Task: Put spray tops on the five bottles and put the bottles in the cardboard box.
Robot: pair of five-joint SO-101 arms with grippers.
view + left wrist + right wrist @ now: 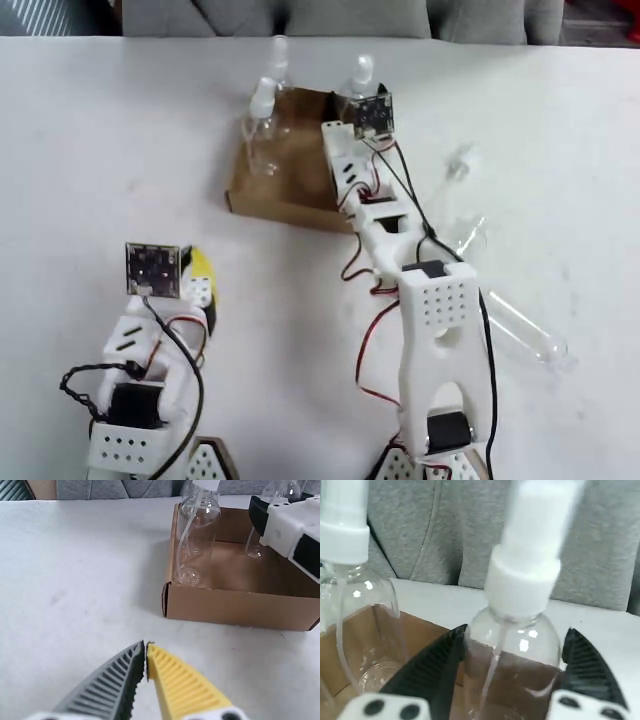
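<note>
The cardboard box (300, 205) lies at the far middle of the table. Two clear bottles with white spray tops stand at its left side, one in front (262, 130) and one behind (279, 62). My right gripper (515, 632) is over the box's far right corner, shut on a third clear bottle (520, 652) that carries a spray top (530, 555); its black fingers (435, 670) press on both sides. My left gripper (146, 647) rests shut and holding nothing near the table's front left, short of the box (240, 605).
Right of the right arm, two clear bottles without tops lie on the table, one near (522, 326) and one farther back (466, 236). A loose spray top (460, 160) lies beyond them. Red and black cables hang along the right arm (400, 230).
</note>
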